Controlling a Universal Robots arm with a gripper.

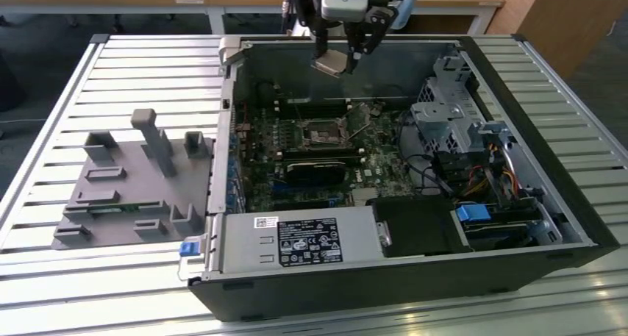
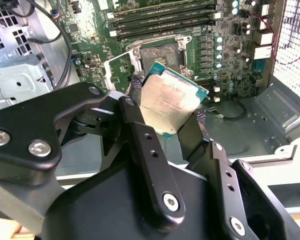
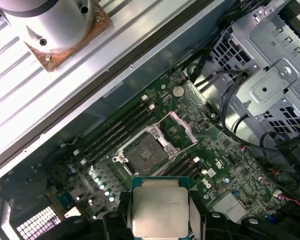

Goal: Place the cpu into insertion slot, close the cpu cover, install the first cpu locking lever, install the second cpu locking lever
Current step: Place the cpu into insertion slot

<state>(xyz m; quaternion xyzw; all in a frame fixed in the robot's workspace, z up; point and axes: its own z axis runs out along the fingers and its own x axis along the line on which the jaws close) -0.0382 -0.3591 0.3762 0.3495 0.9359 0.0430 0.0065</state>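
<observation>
Exterior view first: one slatted table [image 1: 59, 93] carries one black case [image 1: 393, 292], lying open. On that view's left sits one grey fixture [image 1: 128, 196]. Inside the case is one green board [image 1: 387, 170] and, at the near edge, one power supply [image 1: 250, 240]. It bears one white label [image 1: 306, 242] with black print, too small to make out. I count two blue tabs: one [image 1: 190, 248] at the case's corner, another [image 1: 474, 212] by the cables on that view's right.

Up top, the gripper [image 1: 339, 56] hangs over the far side of the case, its arm cut off by the frame edge. It has the cpu [image 1: 332, 62] pinched and tilted, well above the board and clear of it.

Second wrist view now: two black fingers [image 2: 140, 130] are clenched on opposite edges of the one cpu [image 2: 170, 102]. Its pale metal face shows faint writing, not legible. One finger hides a corner of the chip.

Beyond it sits the one slot [image 2: 157, 57], dark, square and bare. In the first wrist view the cover [image 3: 182, 127] stands flipped open beside the slot [image 3: 145, 154]. The cpu [image 3: 160, 210] there is cut off at its lower edge. Long memory slots [image 3: 117, 131] run beside the socket; their number is hard to tell.
</observation>
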